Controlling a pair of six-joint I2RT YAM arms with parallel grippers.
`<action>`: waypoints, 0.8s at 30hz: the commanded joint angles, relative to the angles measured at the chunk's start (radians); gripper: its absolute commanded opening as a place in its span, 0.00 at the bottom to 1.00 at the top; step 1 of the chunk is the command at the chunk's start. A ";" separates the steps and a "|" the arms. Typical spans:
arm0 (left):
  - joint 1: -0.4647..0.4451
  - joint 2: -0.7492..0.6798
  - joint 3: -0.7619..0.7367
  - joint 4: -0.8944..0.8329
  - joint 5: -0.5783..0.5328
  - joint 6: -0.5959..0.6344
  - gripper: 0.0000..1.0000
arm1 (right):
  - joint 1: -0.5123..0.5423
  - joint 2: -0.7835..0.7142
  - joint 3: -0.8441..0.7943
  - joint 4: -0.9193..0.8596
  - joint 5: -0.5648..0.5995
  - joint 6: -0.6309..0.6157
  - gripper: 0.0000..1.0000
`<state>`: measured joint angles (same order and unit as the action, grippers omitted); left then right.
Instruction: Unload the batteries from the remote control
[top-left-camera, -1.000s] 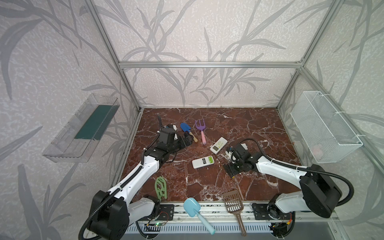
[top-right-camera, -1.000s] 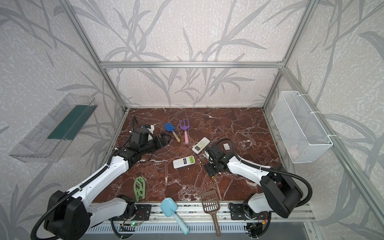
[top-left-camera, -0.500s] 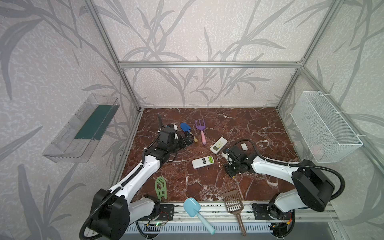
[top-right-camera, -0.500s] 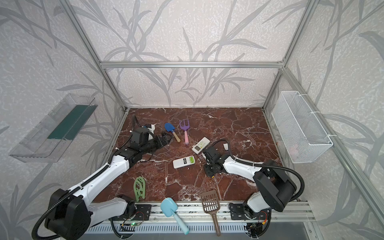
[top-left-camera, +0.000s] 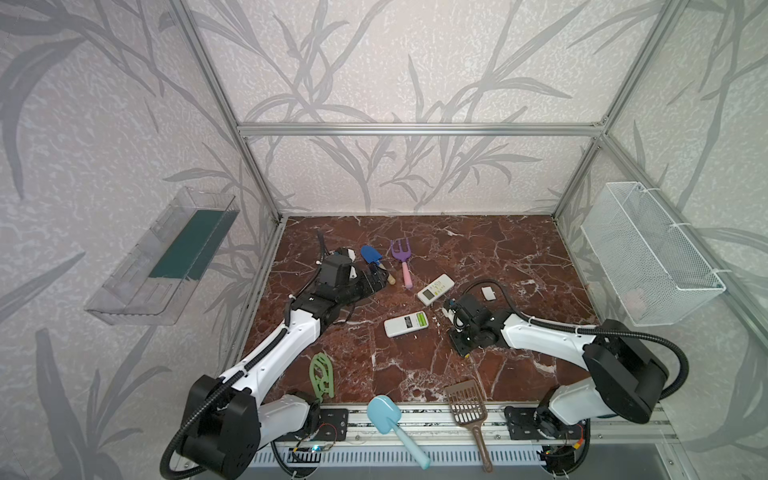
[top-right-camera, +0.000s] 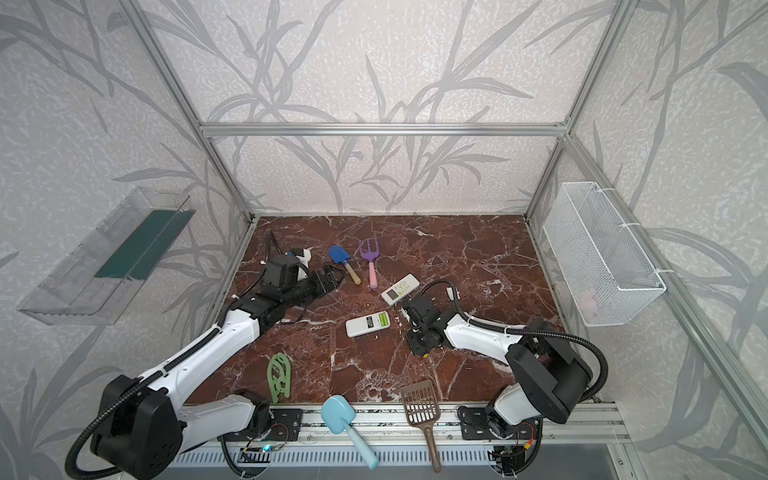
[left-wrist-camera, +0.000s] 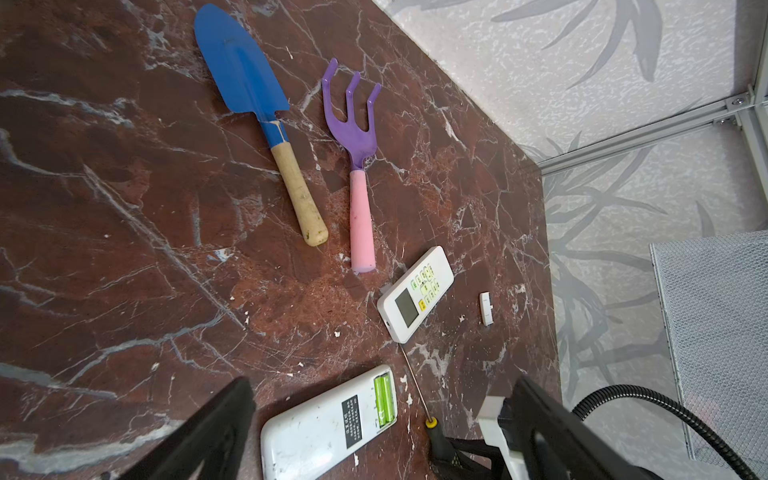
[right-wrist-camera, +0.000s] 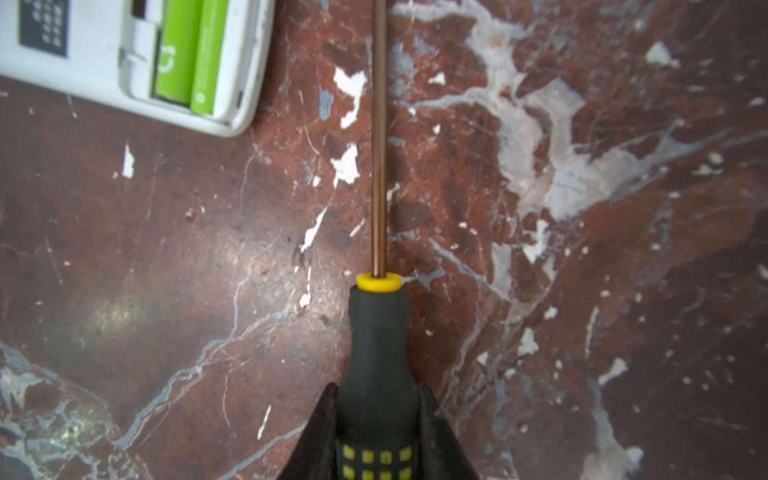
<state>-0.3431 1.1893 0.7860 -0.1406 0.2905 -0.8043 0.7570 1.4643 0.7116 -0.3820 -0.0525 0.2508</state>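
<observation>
Right hand (right-wrist-camera: 376, 392) has its fingers pressed on both sides of the screwdriver (right-wrist-camera: 376, 332) handle. The tool looks flat on the table (right-wrist-camera: 582, 291), so I read it as gripped, not raised. Batteries (right-wrist-camera: 187, 54): two lime-green cells side by side in the open bay of the face-down remote (right-wrist-camera: 83, 79), ahead of that hand, just off the shaft toward the left arm. Left hand (top-left-camera: 374, 282) is spread wide and empty, with the remote in front of it. Suggest a firm squeeze before lifting, or the round handle may twist. Bring the tip to one cell's end and lever shallow, no stabbing. Left hand should pin the remote body clear of the bay, or it'll likely skate. White cover (top-left-camera: 488, 293) lies beyond the right hand, out of the way.
</observation>
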 joint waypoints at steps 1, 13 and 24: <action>-0.002 0.008 0.013 0.019 0.014 0.003 0.96 | 0.011 -0.063 0.041 -0.097 0.000 -0.033 0.04; -0.021 0.005 -0.014 0.124 0.106 -0.064 0.89 | 0.108 -0.205 0.118 0.005 0.082 -0.176 0.01; -0.119 -0.023 -0.074 0.270 0.010 -0.213 0.73 | 0.192 -0.167 0.224 0.138 0.298 -0.347 0.00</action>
<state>-0.4553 1.1881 0.7300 0.0490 0.3416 -0.9524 0.9409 1.2911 0.8978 -0.3111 0.1745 -0.0364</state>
